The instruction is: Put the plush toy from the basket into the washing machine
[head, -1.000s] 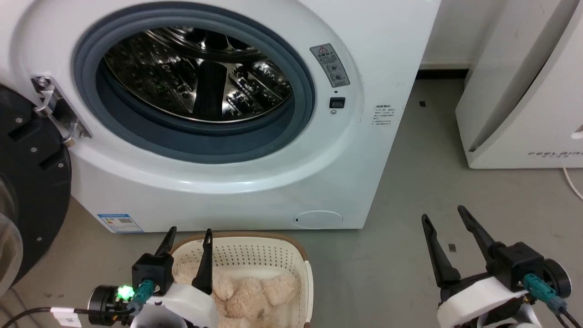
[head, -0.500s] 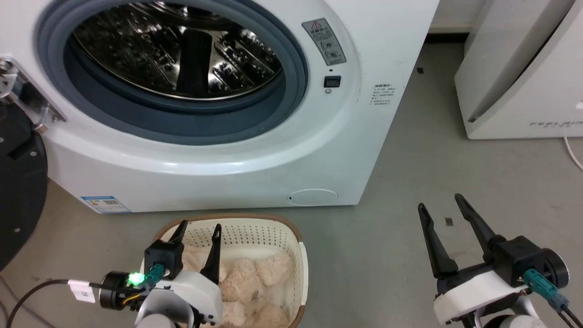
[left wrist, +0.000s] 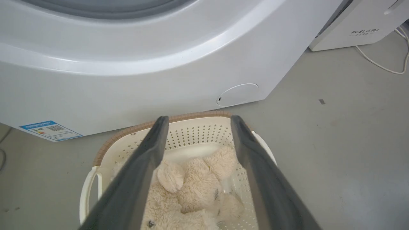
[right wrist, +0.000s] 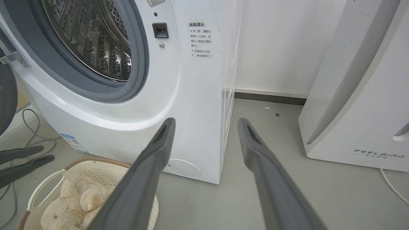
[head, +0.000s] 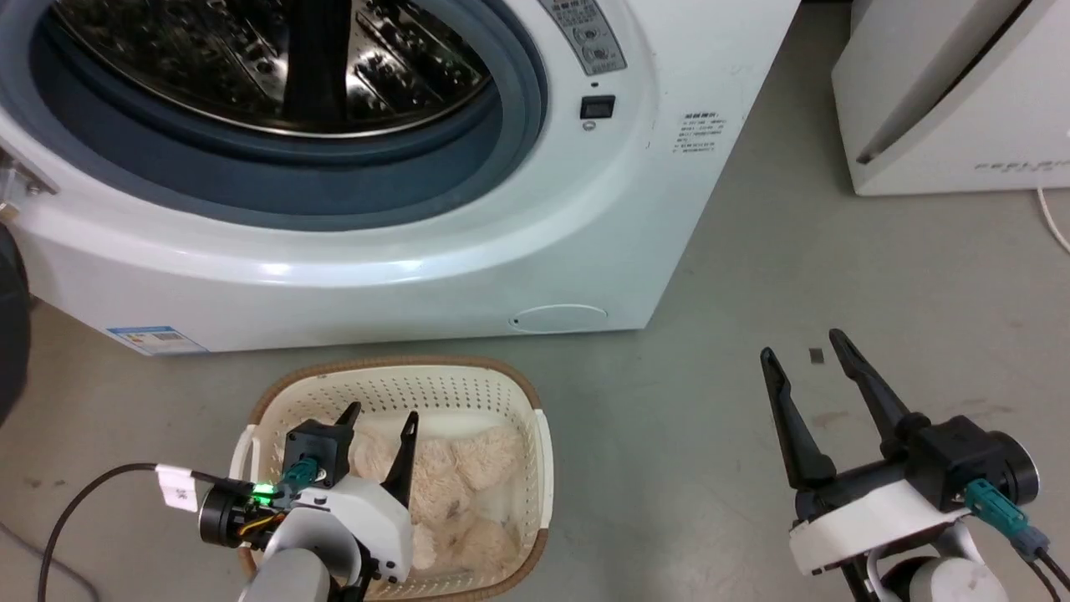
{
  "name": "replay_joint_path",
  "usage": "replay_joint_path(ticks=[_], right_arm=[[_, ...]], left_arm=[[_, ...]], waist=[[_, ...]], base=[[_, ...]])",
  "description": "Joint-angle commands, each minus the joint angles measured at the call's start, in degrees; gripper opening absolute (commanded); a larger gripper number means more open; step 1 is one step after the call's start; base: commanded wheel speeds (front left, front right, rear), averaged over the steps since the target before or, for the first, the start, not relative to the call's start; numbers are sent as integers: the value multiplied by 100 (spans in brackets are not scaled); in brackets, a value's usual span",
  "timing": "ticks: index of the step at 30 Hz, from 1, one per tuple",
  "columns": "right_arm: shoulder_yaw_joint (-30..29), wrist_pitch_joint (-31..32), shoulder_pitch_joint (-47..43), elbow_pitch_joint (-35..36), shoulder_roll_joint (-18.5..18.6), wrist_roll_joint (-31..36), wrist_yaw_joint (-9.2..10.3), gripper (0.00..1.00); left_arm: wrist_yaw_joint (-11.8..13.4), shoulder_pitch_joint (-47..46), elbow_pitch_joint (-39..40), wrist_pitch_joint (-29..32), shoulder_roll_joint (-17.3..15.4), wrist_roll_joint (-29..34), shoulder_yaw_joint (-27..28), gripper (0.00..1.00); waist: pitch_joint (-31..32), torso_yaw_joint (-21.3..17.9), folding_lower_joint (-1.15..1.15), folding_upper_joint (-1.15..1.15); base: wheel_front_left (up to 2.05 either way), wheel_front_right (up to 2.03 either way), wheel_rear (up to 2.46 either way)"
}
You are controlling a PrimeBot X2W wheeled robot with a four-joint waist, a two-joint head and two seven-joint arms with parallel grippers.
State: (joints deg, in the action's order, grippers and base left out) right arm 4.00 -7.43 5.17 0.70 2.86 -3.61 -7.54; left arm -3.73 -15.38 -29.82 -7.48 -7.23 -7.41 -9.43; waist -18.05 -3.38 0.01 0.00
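Note:
The cream plush toy (head: 456,485) lies curled inside the oval basket (head: 468,374) on the floor, just in front of the white washing machine (head: 468,251). The washer's steel drum (head: 276,67) stands exposed and its black door is swung out at the far left. My left gripper (head: 380,416) hovers open above the basket's left half, fingers spread over the plush toy (left wrist: 195,179) with the basket (left wrist: 198,123) beneath, nothing between them. My right gripper (head: 801,349) is open over bare floor to the right, well apart from the basket (right wrist: 105,171) and the plush toy (right wrist: 73,204).
A white FEELBIRD-marked appliance (head: 953,92) stands at the right with a white cable (head: 1052,219) on the floor beside it. Grey floor (head: 719,401) stretches between basket and right gripper. A dark cable (head: 84,502) trails from my left wrist.
The head camera has tilted down, so the washer slid up the view and more of the basket shows. My left gripper sits further over the plush toy; both grippers stay open.

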Motion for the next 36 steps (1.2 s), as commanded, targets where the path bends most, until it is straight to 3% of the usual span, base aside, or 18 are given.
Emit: replay_joint_path(ticks=[1, 16, 36], right_arm=[[17, -68, 128, 34, 1, -37, 3, 100], [108, -248, 316, 110, 1, -140, 4, 100], [315, -499, 564, 268, 1, -274, 4, 100]], left_arm=[[-38, -177, -216, -45, -74, -81, -83, 100], [-102, -995, -1639, -61, -283, -214, -507, 100], [135, -1993, -3096, -28, -804, -356, -1080, 100]], waist=[[-108, -44, -1, 0], [-755, -212, -1, 0], [-1687, -451, -1, 0]], base=[[0, 0, 0], [0, 0, 0], [0, 0, 0]])
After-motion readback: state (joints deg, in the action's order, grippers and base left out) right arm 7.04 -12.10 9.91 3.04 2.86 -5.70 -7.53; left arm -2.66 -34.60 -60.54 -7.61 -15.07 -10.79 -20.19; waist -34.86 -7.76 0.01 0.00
